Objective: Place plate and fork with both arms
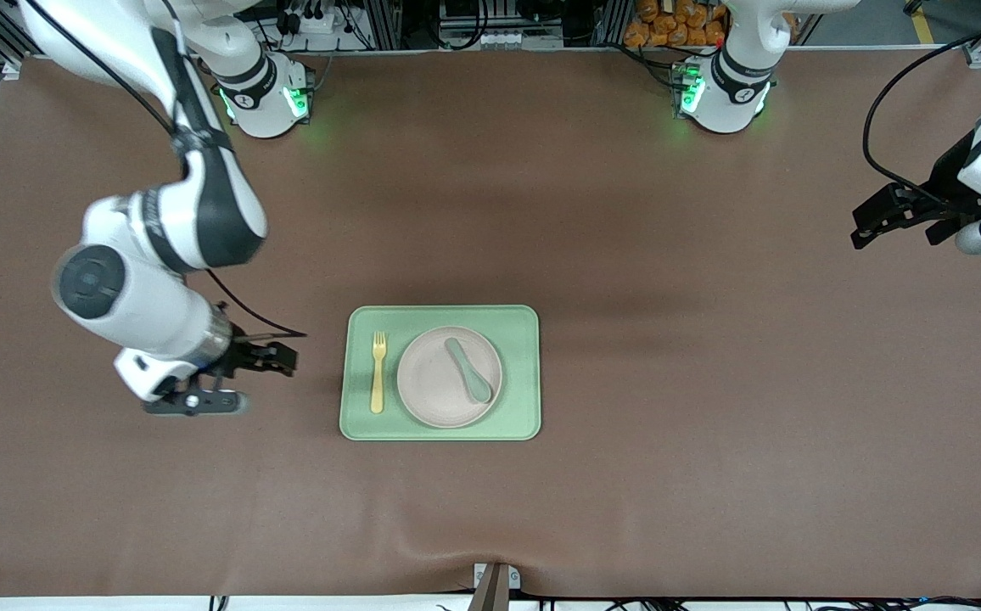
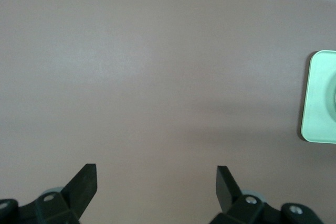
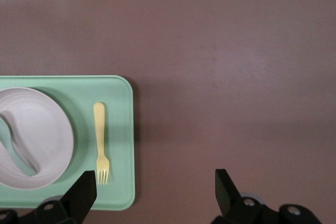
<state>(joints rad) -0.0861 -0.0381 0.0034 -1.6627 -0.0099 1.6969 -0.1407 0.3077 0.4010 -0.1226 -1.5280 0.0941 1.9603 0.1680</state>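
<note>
The tray (image 1: 440, 373) lies on the brown table (image 1: 711, 424), a little toward the right arm's end of its middle. On the tray, the plate (image 1: 435, 382) sits about in the middle, and a green spoon (image 1: 468, 370) lies in it, pointing from about 11 o'clock to 5 o'clock in the front view. The fork (image 1: 378, 372) lies flat on the tray just beside the plate, at the plate's 9 o'clock in that view, apart from it, its tines pointing to 12 o'clock, away from the front camera.

The right gripper (image 1: 274, 356) hovers over bare table beside the tray, at the tray's 9 o'clock in the front view, toward the right arm's end. Its jaws stand wide and hold nothing; the right wrist view shows both fingertips (image 3: 86, 184) spread, with the tray's edge and the fork ahead of them.

The left gripper (image 1: 877, 222) waits over bare table at the left arm's end, well apart from the tray, at about its 2 o'clock. Its jaws are wide and empty too; the left wrist view shows only table and a corner of the tray.
</note>
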